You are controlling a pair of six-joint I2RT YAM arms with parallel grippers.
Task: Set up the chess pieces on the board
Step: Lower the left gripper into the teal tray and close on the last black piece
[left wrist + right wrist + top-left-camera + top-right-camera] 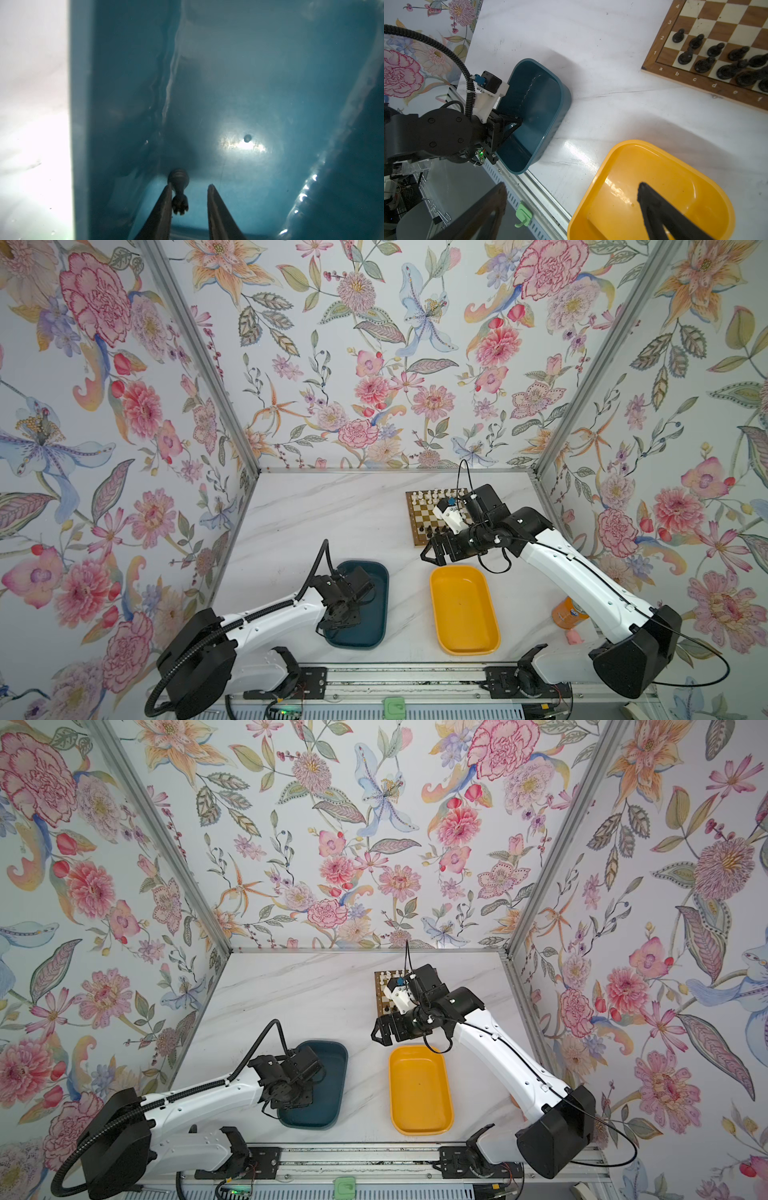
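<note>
A black chess piece (179,178) lies on its side on the floor of the teal tray (249,83). My left gripper (190,186) reaches down into that tray with the piece between its fingers. The piece rests against one finger, and a clear gap separates it from the other. The board (419,514) stands at the back right, with white pieces (436,495) on its far rows and black pieces (695,41) on its near rows. My right gripper (432,558) hovers wide open and empty between the board and the yellow tray (463,605).
The yellow tray (654,166) holds no pieces. An orange bottle (569,612) and a small pink object (574,637) sit at the right by my right arm. A green hook (523,216) hangs on the front rail.
</note>
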